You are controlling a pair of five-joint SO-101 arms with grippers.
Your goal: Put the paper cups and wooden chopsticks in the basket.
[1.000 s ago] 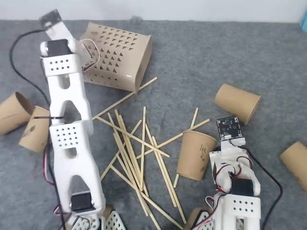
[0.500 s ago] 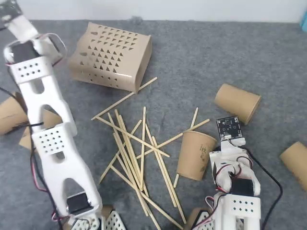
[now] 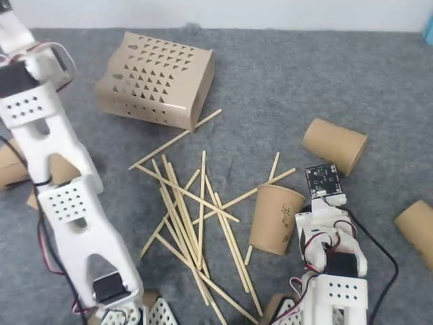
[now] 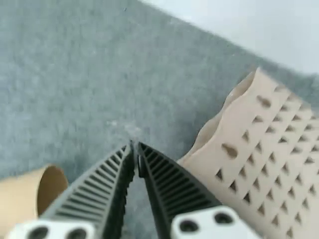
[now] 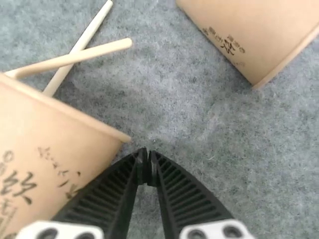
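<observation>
Many chopsticks (image 3: 193,210) lay scattered in front of the basket (image 3: 159,80), most with their length running toward it. The basket itself lay tipped over, a perforated wall up. One cup (image 3: 276,218) lay past the chopsticks from the basket, its mouth end nearer the basket, just beside the right gripper (image 5: 147,169), whose fingers were pressed together on nothing. The left gripper (image 4: 135,149), likewise closed and empty, had swung off the basket's end to hang just beside it. The right arm had not moved.
</observation>
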